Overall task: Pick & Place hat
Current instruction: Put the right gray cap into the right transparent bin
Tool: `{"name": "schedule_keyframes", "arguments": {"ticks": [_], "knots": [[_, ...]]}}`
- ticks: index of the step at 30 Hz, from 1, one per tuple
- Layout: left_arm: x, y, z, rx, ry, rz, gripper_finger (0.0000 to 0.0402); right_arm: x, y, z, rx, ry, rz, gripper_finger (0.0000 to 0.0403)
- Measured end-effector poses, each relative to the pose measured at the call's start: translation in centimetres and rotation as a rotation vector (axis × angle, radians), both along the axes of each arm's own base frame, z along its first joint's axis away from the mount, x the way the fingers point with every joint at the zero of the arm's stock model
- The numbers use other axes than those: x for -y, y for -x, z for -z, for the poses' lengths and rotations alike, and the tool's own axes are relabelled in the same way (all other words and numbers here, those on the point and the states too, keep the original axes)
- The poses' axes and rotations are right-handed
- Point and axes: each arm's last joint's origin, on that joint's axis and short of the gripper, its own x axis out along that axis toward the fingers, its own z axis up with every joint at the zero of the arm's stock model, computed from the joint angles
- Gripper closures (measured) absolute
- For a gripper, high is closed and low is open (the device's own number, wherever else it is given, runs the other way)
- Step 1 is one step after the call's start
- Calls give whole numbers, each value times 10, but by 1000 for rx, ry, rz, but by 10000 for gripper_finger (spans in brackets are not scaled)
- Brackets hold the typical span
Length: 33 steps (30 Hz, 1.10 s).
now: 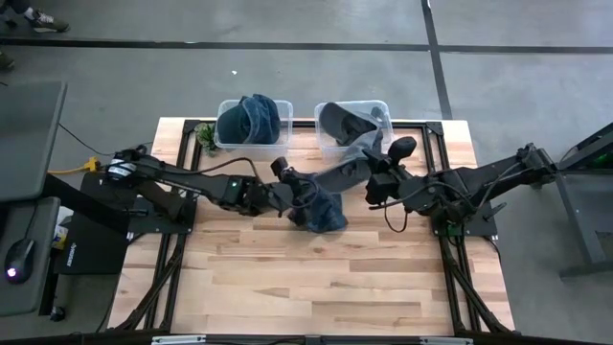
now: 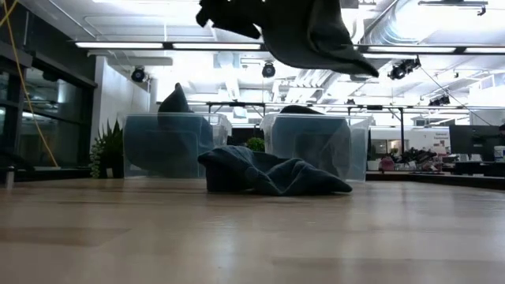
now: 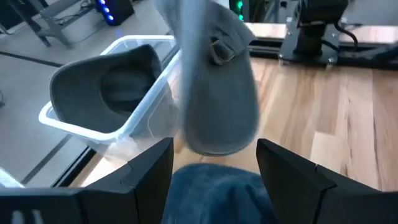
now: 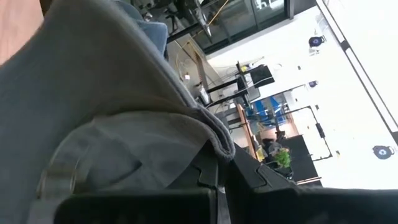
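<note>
High view | right gripper [image 1: 372, 172] pinches grey hat [image 1: 347, 171] aloft, centre frame, just below right bin [image 1: 379, 107] | left gripper [image 1: 293, 196] spread over blue hat [image 1: 322, 213] on table [image 1: 316, 278] | tip: carry grey hat fully over bin rim before releasing.

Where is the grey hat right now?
In the high view, the grey hat hangs mid-table from the shut right claw, between the blue hat and the right bin.

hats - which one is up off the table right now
The grey hat, pinched in the right claw beside the right bin. The blue hat lies crumpled on the wood; the others sit in bins.
</note>
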Motion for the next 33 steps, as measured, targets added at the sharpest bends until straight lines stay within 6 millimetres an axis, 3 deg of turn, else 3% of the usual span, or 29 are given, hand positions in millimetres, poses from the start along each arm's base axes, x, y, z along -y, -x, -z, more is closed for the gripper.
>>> {"name": "schedule_keyframes", "arguments": {"ticks": [7,17,21,27,33], "knots": [[-14,-17,9,58,18,-44,175,0,0,-1,2,4,3,402],[-26,-22,8,112,95,-30,181,0,-1,-2,16,2,-2,402],[-25,-23,5,144,104,-17,232,-1,-2,-4,28,5,-5,402],[-25,-24,5,137,102,7,381,-1,-2,-4,19,15,-6,402],[-25,-23,6,122,89,14,393,-1,-2,-4,19,15,-7,403]]}}
